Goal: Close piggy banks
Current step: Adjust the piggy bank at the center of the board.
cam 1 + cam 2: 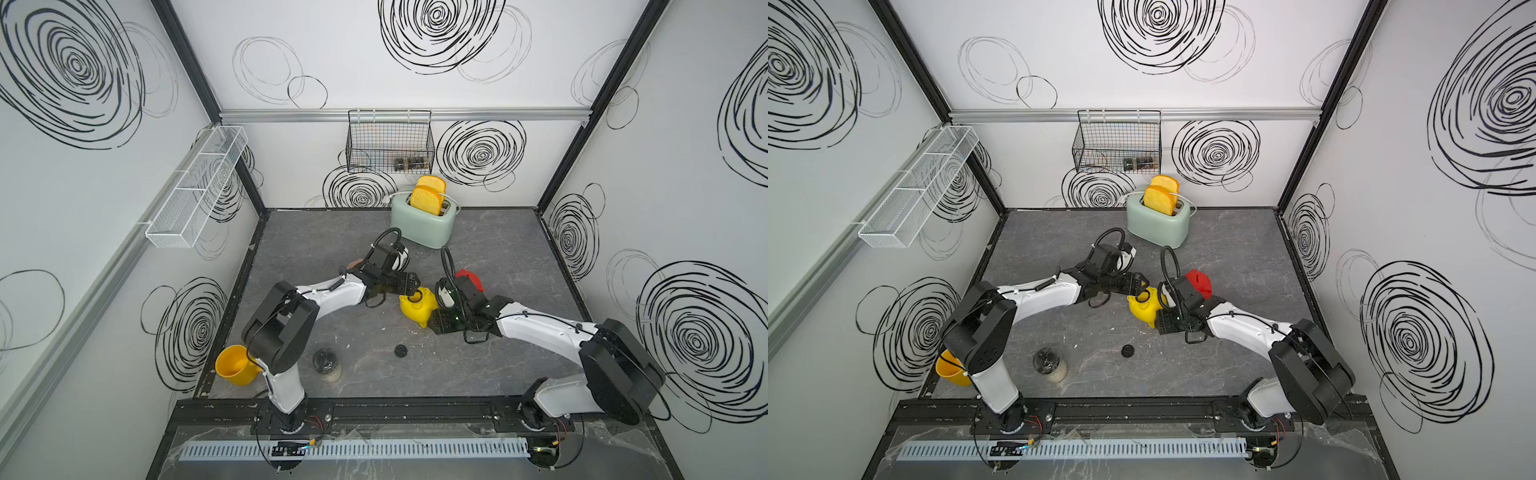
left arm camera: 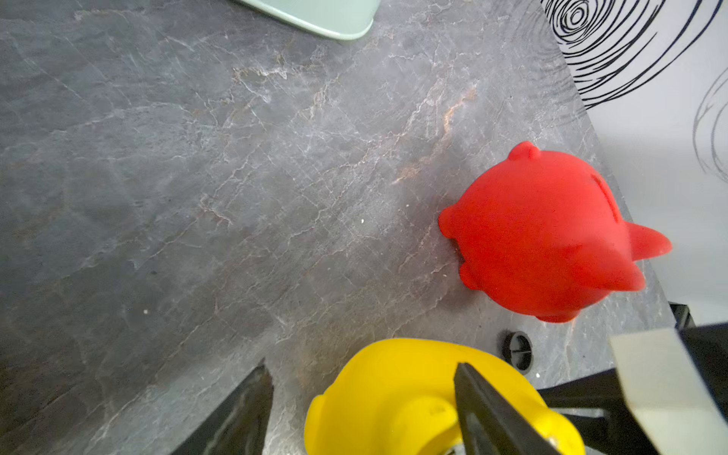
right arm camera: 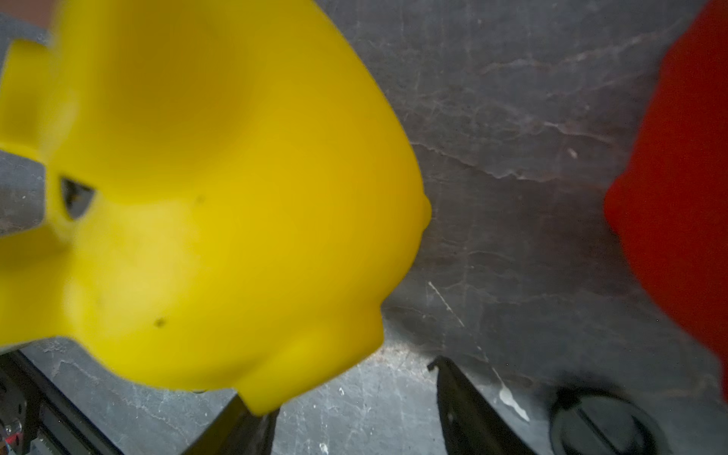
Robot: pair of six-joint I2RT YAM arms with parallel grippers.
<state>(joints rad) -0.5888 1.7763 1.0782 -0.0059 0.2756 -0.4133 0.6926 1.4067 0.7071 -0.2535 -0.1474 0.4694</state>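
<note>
The yellow piggy bank lies tipped on the grey table between my two grippers. My left gripper is open at its belly side. One finger rests over the yellow body and the other stands clear over the table. My right gripper is open on the pig's other side, with a yellow leg tip overlapping one finger. The red piggy bank stands just behind the right wrist. A pinkish patch peeks out behind the left wrist.
Loose black round plugs lie on the table, one in front of the pigs and one beside the red pig. A mint toaster stands at the back. A yellow mug and a jar stand near the left arm's base.
</note>
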